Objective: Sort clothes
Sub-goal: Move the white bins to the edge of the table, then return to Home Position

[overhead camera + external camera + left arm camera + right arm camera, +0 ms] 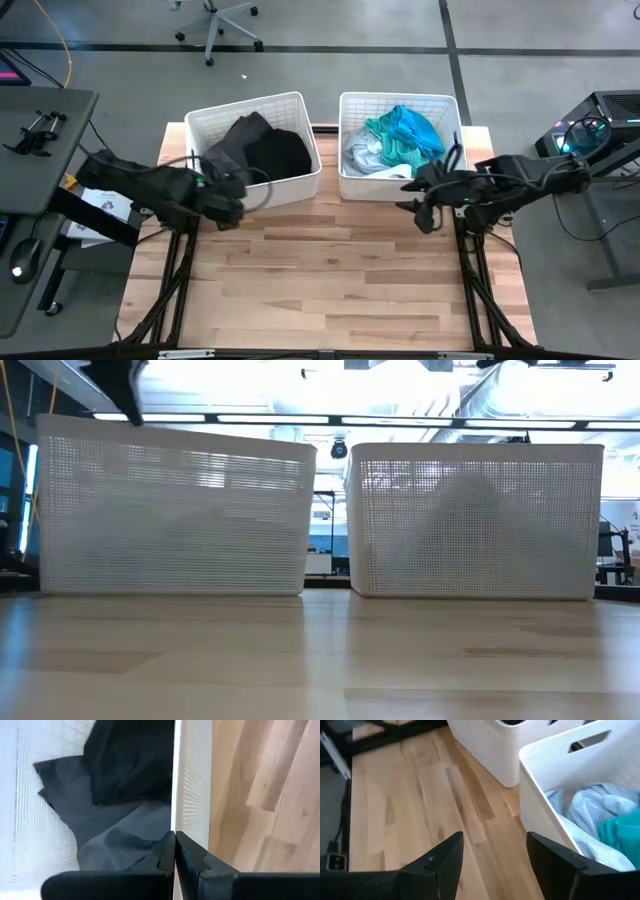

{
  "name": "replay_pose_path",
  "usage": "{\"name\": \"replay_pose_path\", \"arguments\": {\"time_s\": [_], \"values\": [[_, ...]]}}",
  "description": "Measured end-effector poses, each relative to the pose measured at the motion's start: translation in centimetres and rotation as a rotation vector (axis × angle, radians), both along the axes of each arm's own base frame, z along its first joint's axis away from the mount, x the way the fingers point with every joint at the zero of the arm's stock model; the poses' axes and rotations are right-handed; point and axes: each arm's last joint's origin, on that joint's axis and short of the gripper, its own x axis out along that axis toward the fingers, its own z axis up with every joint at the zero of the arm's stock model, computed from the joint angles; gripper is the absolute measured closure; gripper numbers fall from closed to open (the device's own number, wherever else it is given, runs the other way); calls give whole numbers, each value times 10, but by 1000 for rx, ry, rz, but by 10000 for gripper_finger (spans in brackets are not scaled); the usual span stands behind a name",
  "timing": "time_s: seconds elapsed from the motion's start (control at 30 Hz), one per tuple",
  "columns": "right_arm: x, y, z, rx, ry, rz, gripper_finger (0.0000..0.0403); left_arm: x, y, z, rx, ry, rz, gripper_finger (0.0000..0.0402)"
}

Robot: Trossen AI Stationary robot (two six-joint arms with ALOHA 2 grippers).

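Two white plastic bins stand at the table's far side. The left bin [300, 110] holds a dark grey garment [232, 143] and a black garment [278, 155], which also show in the left wrist view [125, 765]. The right bin [400, 185] holds teal [385, 138], bright blue [418, 125] and pale garments [362, 155]. My left gripper [232, 205] is shut and empty above the left bin's near wall. My right gripper [425, 215] is open and empty just near of the right bin.
The wooden table [330, 290] lies bare on the near side of the bins. A desk with a mouse [20, 270] stands left of the table and equipment [590, 130] stands to the right. An office chair [215, 25] stands on the floor behind.
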Motion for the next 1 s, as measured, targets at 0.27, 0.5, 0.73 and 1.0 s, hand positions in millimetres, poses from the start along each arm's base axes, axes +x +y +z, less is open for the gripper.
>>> {"name": "replay_pose_path", "arguments": {"time_s": [0.27, 0.5, 0.73, 1.0], "values": [[-15, 1, -1, -4, -47, -82, 194, -53, 30, -10, 101, -51, 140, 401], [-21, 17, 7, 106, -206, 108, 200, -47, 22, 23, -226, -235, 246, 401], [-74, 16, -17, 308, -501, 132, 310, -44, -4, 36, -389, -613, 213, 401], [-103, 13, -80, 364, -687, 277, 387, -33, -19, 37, -453, -791, 246, 401]]}}
